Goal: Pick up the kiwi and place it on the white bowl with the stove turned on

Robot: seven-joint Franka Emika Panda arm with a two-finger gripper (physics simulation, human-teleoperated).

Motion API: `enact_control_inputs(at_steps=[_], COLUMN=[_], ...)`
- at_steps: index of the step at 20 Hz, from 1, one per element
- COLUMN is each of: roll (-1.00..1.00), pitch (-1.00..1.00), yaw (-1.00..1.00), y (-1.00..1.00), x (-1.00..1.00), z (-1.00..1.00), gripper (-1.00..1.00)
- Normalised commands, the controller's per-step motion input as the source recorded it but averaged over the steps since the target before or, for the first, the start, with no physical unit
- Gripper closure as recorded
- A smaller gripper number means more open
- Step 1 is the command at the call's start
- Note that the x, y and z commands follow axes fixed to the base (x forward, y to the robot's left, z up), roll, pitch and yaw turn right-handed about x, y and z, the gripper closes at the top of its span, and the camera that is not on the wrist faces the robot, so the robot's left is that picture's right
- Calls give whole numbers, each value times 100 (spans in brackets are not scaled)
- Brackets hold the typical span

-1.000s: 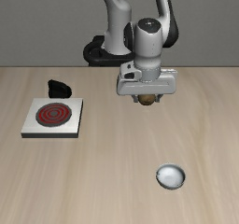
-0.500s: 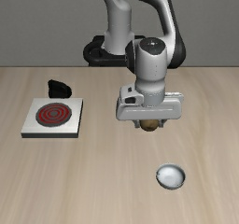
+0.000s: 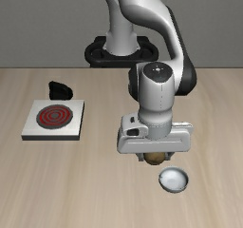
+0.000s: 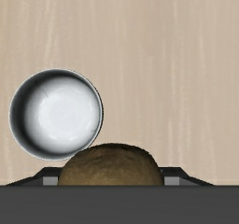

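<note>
One hand (image 3: 154, 157) gripping kiwi (image 4: 109, 166), white bowl (image 4: 56, 114) just beside, wide table (image 3: 57, 189) around

The kiwi (image 4: 108, 164) is dull brown, with a fine darker speckle on its skin. The bowl (image 3: 174, 180) is white and shades to soft grey toward its rim. The stove (image 3: 54, 120) is a white square plate, and its burner shows bright red rings, one inside the other, on a dark ground. The small object (image 3: 60, 87) on its far side is black. The table (image 3: 57, 184) is pale beige wood with faint grain. The arm (image 3: 142, 13) is white with black joints, its gripper (image 3: 154, 156) is light grey, and its base (image 3: 119, 51) is black. The wall (image 3: 38, 23) is plain grey.
</note>
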Motion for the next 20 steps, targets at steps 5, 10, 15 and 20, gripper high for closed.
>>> enact_control_inputs(at_steps=[5,10,15,20], roll=[0,0,0,0], pitch=[0,0,0,0], yaw=[0,0,0,0], y=[80,20,0,0], x=[20,0,0,0], z=[0,0,0,0], gripper=[100,-100,-100,-100])
